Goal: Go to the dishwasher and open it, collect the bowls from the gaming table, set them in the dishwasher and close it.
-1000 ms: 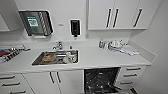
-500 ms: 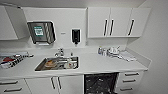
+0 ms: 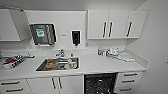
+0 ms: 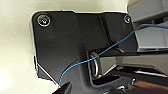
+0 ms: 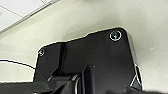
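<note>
The dishwasher (image 3: 100, 83) shows in the head view as a dark opening under the white counter (image 3: 105, 65), between white cabinet doors and a stack of drawers (image 3: 128, 81). Its dark inside with racks is exposed; its steel front is hidden below the picture's edge. The gaming table is out of view. In both wrist views the robot's own dark plate covers most of the picture, against pale surfaces.
A steel sink (image 3: 58, 63) with dishes in it sits left of the dishwasher. Cups and cloths (image 3: 113, 52) lie at the counter's right end, packets (image 3: 12, 61) at its left. Wall cabinets (image 3: 112, 25), a towel dispenser (image 3: 43, 33) and a soap dispenser (image 3: 75, 37) hang above. A wall (image 3: 155, 50) closes the right side.
The whole head picture has shifted: counter and sink sit slightly lower than a second ago, so the camera has moved. Nothing on the counter has changed place.
</note>
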Robot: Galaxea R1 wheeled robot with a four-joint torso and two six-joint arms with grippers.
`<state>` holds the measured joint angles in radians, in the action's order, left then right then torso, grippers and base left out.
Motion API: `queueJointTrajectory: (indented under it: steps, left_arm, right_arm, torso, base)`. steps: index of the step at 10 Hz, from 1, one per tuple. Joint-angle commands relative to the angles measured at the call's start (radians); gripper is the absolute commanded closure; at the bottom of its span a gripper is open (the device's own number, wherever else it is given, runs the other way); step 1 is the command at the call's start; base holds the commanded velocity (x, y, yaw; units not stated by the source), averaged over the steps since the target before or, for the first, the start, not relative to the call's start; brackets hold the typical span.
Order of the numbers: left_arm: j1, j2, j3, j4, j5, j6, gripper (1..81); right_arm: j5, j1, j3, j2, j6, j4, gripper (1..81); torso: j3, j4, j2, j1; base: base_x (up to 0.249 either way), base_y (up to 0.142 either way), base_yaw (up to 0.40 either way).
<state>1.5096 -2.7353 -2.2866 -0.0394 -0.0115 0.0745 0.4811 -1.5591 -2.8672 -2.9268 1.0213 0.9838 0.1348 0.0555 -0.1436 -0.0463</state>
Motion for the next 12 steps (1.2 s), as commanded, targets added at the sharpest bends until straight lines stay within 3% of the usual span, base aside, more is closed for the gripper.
queueJointTrajectory:
  steps: [1,3,5,7,8,9,12]
  left_arm:
    - [-0.047,0.015,0.010,0.009,-0.061,0.002,1.0]
    - [-0.047,0.015,0.010,0.009,-0.061,0.002,1.0]
    - [-0.047,0.015,0.010,0.009,-0.061,0.002,1.0]
    - [-0.047,0.008,0.001,0.009,-0.061,0.002,1.0]
    - [-0.047,-0.009,-0.027,0.007,-0.061,0.002,1.0]
    - [-0.047,-0.031,-0.059,0.007,-0.062,0.001,1.0]
    - [-0.047,-0.135,-0.220,0.010,-0.064,0.001,1.0]
  right_arm:
    - [-0.022,0.046,-0.013,0.015,0.003,0.007,1.0]
    - [-0.022,0.047,-0.013,0.015,0.003,0.006,1.0]
    - [-0.022,0.046,-0.013,0.015,0.003,0.006,1.0]
    - [-0.022,0.043,-0.013,0.015,0.002,0.006,1.0]
    - [-0.024,0.043,-0.013,0.015,0.002,0.006,1.0]
    - [-0.041,0.044,-0.010,0.013,0.003,0.004,1.0]
    - [-0.137,0.026,-0.012,-0.024,0.017,-0.017,1.0]
  torso:
    - [0.000,0.000,0.095,0.046]
    - [-0.001,0.000,0.144,0.046]
    - [-0.084,0.000,0.115,0.030]
    - [-0.125,0.000,0.129,0.034]
    - [-0.060,0.000,0.130,0.036]
    - [-0.090,0.000,0.130,0.037]
    - [-0.110,0.000,0.130,0.039]
  base:
    - [0.000,0.000,0.000]
    - [0.000,0.000,0.000]
    - [0.000,0.000,0.000]
    - [0.000,0.000,0.000]
    - [0.000,0.000,0.000]
    - [0.000,0.000,0.000]
    - [0.000,0.000,0.000]
